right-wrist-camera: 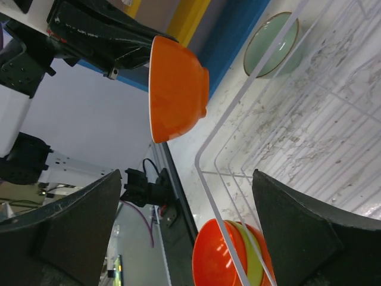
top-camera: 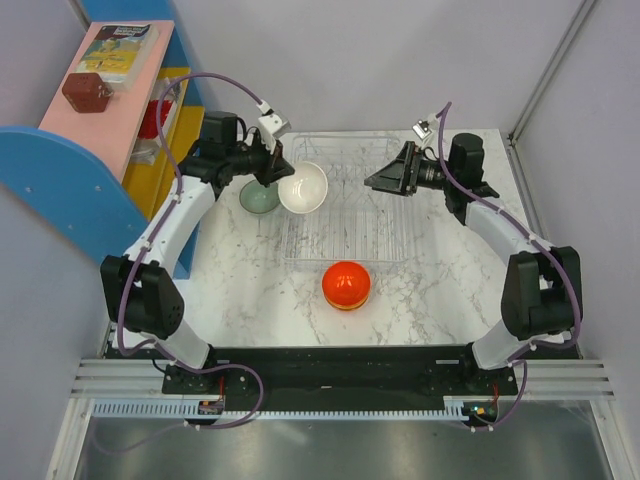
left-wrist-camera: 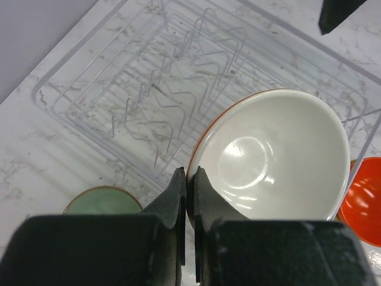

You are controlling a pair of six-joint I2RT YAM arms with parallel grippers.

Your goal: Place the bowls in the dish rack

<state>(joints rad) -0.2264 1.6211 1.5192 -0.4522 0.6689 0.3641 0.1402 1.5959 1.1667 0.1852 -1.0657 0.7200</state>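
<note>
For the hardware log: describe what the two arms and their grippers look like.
Both arms, left arm and right arm, have white links with chunky black joints. A purple cable loops along each. The left gripper and right gripper have matte black, blocky fingers. A small white module sits at each wrist.
</note>
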